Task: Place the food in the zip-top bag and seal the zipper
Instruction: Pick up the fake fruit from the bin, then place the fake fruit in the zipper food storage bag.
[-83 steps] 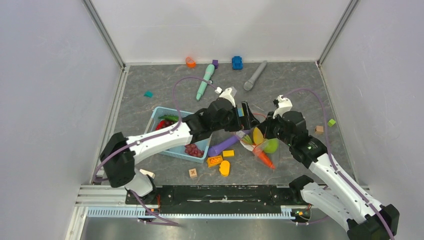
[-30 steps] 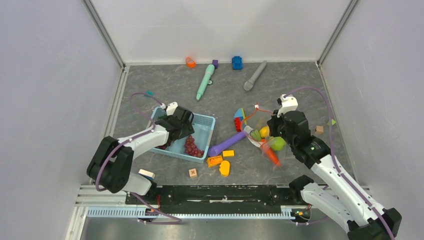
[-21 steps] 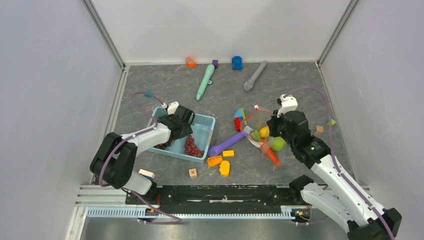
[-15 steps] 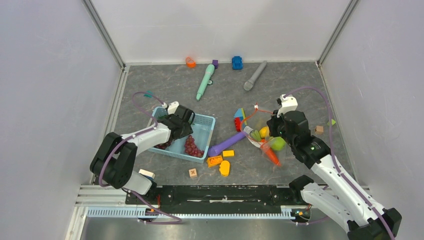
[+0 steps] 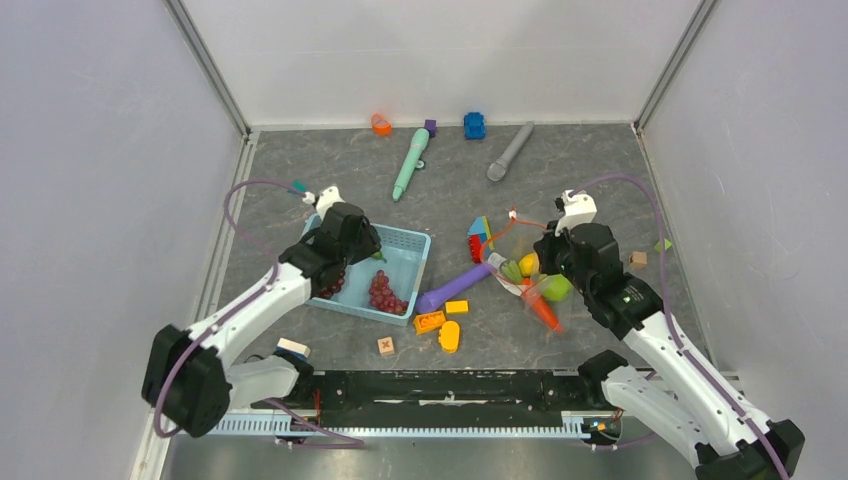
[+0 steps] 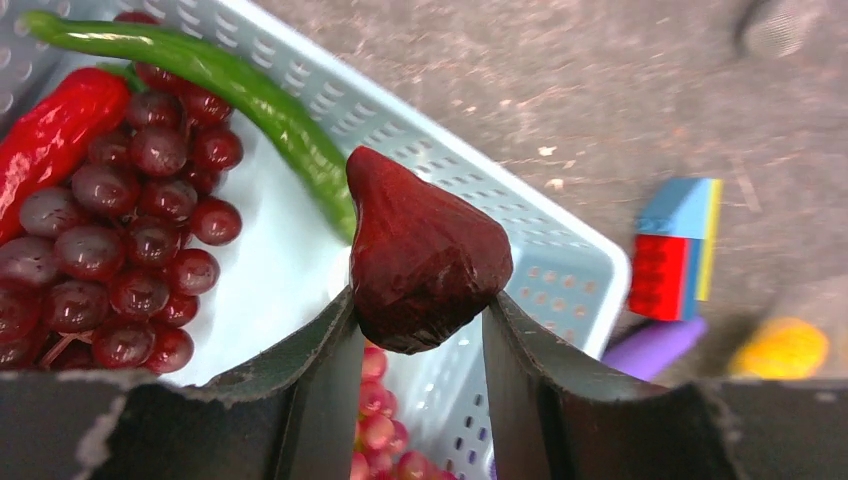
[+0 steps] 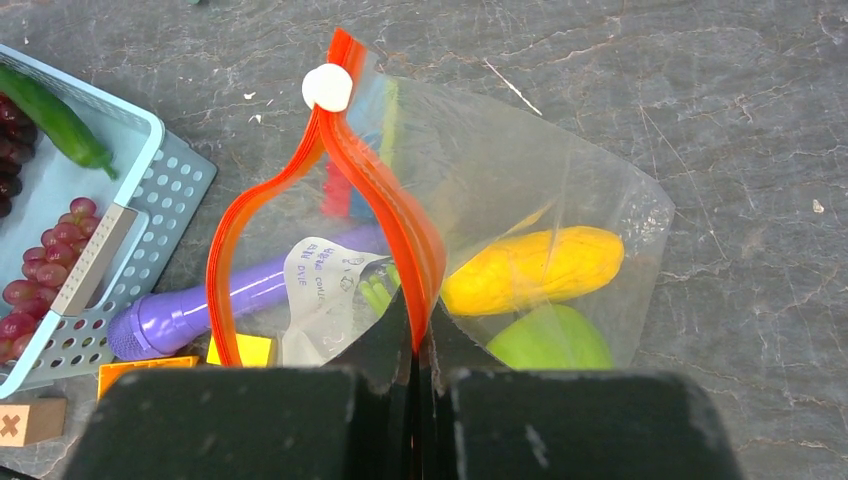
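Observation:
My left gripper (image 6: pixel 420 322) is shut on a dark red, pear-shaped food piece (image 6: pixel 425 245) and holds it above the light-blue basket (image 6: pixel 565 255). Grape bunches (image 6: pixel 125 250), a red chilli (image 6: pixel 50 130) and a long green vegetable (image 6: pixel 235 90) lie in that basket. My right gripper (image 7: pixel 415 345) is shut on the orange-red zipper (image 7: pixel 385 200) of the zip-top bag (image 7: pixel 560 200), whose mouth gapes open. The white slider (image 7: pixel 327 88) sits at the zipper's far end. A yellow piece (image 7: pixel 535 268) and a green apple (image 7: pixel 550 342) lie inside the bag. An orange carrot (image 5: pixel 540 313) shows in it in the top view.
A purple cylinder (image 5: pixel 450 287) lies between basket and bag. Orange and yellow blocks (image 5: pixel 440 322), a wooden cube (image 5: pixel 385 346) and a coloured block stack (image 5: pixel 480 238) are scattered nearby. A teal pen (image 5: pixel 410 163) and a grey cylinder (image 5: pixel 510 152) lie farther back.
My left gripper came back from the bag to the basket, shut on the dark red piece and has lifted it. The right arm and the bag have stayed put.

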### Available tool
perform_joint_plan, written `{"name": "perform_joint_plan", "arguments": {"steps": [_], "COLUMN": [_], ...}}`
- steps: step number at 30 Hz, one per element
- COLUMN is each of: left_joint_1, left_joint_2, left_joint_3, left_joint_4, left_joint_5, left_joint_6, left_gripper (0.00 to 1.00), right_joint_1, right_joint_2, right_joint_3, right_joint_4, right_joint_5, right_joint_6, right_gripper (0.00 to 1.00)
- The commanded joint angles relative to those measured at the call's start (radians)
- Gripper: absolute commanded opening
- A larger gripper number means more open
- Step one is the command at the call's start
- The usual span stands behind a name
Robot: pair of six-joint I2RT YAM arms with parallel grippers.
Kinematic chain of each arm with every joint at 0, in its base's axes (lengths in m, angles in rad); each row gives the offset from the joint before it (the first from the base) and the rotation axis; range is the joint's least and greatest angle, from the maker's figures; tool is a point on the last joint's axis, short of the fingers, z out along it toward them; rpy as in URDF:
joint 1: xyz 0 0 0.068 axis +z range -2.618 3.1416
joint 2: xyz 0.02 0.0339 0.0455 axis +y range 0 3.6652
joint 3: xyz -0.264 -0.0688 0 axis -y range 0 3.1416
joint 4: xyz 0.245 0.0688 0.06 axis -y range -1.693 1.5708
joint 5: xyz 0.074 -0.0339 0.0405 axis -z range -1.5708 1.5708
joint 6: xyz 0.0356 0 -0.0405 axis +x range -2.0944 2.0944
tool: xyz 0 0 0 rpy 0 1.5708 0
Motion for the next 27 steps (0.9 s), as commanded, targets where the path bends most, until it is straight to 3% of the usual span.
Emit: {"name": "perform_joint_plan", "arguments": {"steps": [1, 6, 10, 12, 20, 24, 27], "left_joint_1": [-0.012, -0.023, -0.04, -0.059, -0.295, -0.408, -0.462], "left_joint_2": [-0.125, -0.228, -0.26, -0.241, -0.11, 0.01, 0.086], "left_joint_3": [0.002, 0.004, -0.022, -0.016, 0.076, 0.178, 0.247], "left_joint_4": [0.012, 0.07, 0.247, 0.301, 0.438, 0.419, 0.392], "left_joint_5": [0.011, 0.142, 0.466, 0.533, 0.609, 0.616, 0.546], "left_joint_6": [0.003, 0.05, 0.129, 0.144, 0.258, 0.32, 0.352], "left_gripper": [0.16, 0.17, 0.19, 0.19, 0.18, 0.2, 0.21], "right_joint_1": [0.0, 0.0, 0.0, 0.0, 0.0, 0.0, 0.0], "right_joint_2": [-0.029, -0.028, -0.034, -0.036, -0.04, -0.045, -0.053], "right_joint_3": [-0.008, -0.004, -0.006, -0.002, -0.005, -0.011, -0.011], "right_joint_4": [0.053, 0.054, 0.061, 0.06, 0.069, 0.078, 0.075], "right_joint_5": [-0.012, -0.018, -0.041, -0.043, -0.085, -0.104, -0.117], "right_joint_6": [-0.002, -0.007, -0.006, -0.008, -0.009, -0.009, -0.013], "right_gripper": [0.0, 0.0, 0.0, 0.0, 0.0, 0.0, 0.0]}}
